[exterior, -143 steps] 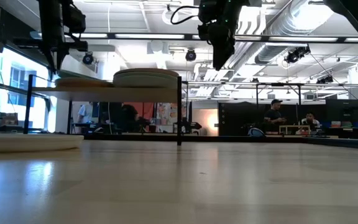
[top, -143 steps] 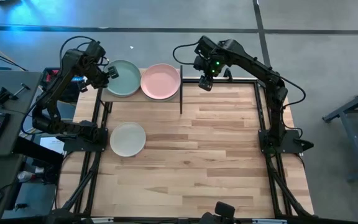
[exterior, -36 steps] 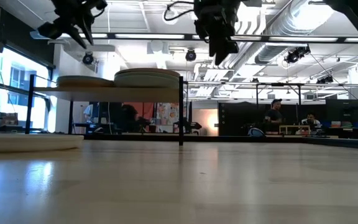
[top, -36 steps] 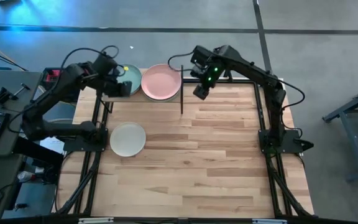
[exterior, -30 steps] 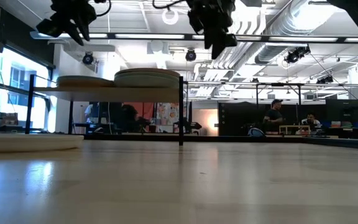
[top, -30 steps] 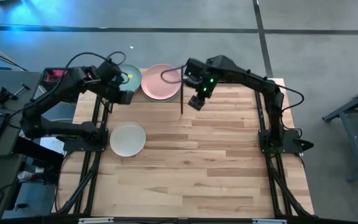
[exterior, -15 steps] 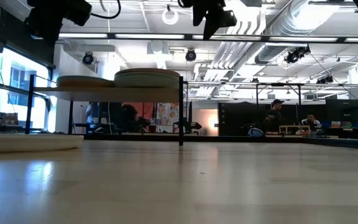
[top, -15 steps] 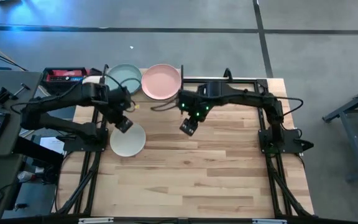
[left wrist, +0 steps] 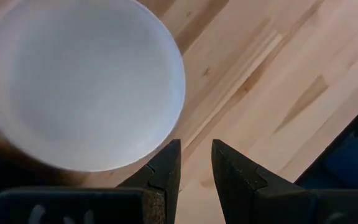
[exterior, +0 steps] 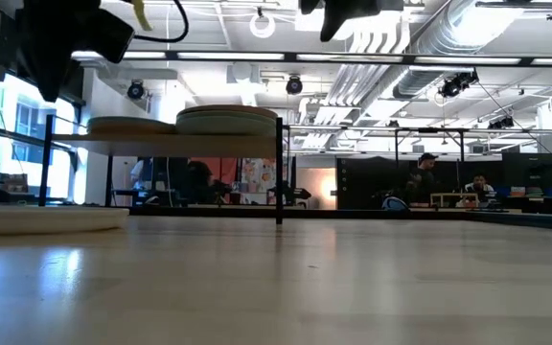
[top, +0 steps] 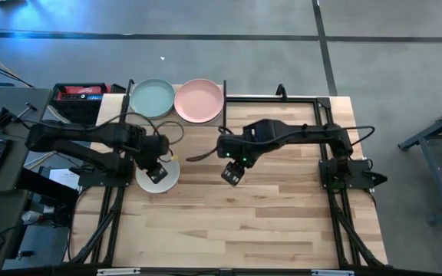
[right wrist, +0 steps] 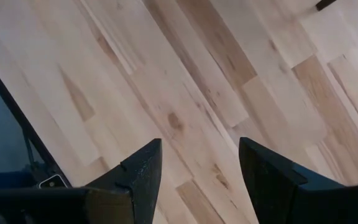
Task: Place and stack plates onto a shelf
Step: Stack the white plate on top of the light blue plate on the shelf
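Observation:
A white plate (top: 144, 181) (left wrist: 79, 81) (exterior: 36, 218) lies flat on the tabletop near the left edge. My left gripper (top: 157, 174) (left wrist: 196, 144) hovers above it, pointing down, open by a narrow gap with nothing between the fingers; its tips stand just off the plate's rim. My right gripper (top: 232, 175) (right wrist: 199, 143) hangs about half open over bare wood at the table's middle. The shelf (exterior: 180, 144) stands at the far left and carries a pale blue plate (top: 152, 98) and a pink plate (top: 199, 100) side by side.
The shelf's black posts (exterior: 277, 172) rise from the tabletop at the far left. A black frame (top: 282, 98) runs along the far and right edges. Bare planks (top: 267, 222) stretch across the near half of the table.
My left gripper has come away from the shelf toward the near edge and sunk, ending over the white plate. My right gripper has swung from beside the shelf's right post toward the near edge, to the table's middle. The plates have stayed where they were.

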